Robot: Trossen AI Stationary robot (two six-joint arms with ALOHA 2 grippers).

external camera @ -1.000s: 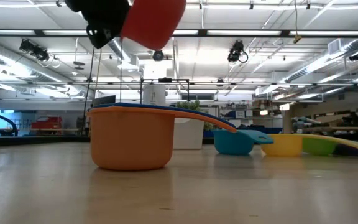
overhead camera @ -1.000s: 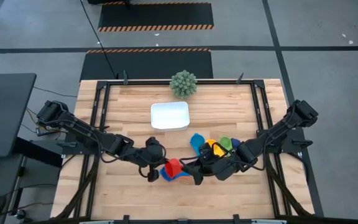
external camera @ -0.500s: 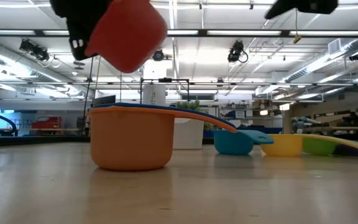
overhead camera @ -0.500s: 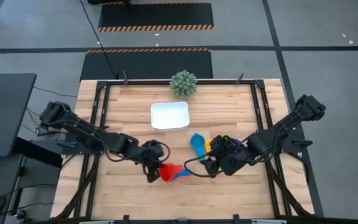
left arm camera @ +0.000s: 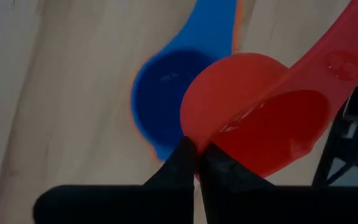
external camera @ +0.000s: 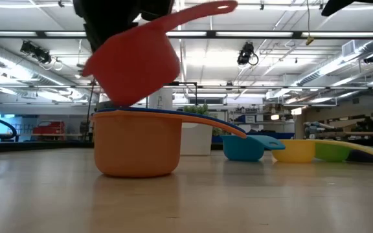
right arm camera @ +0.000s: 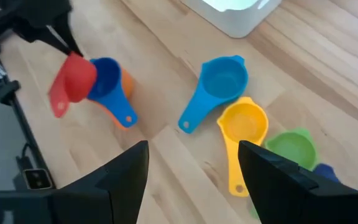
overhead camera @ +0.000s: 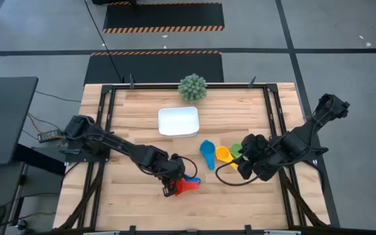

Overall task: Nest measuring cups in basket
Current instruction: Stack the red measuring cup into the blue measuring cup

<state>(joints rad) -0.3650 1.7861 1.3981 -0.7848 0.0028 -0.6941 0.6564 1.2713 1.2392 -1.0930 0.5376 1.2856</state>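
The left hand (left arm camera: pixel 196 163) grips the rim of the red plastic measuring cup (external camera: pixel 135 63), tilted just above the blue plastic cup (left arm camera: pixel 160 102) nested in the orange plastic cup (external camera: pixel 135 149) at the table's near middle. Level the red cup and centre it over the blue bowl before release. The right hand (right arm camera: pixel 191 171) hangs open to the right, empty.

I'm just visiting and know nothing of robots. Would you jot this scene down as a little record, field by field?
left gripper: jaws shut on the red cup, held tilted over the stack
stack: blue cup nested in orange cup
right gripper: jaws open, empty, raised above the loose cups
loose cups: teal cup, yellow cup, green cup
basket: empty
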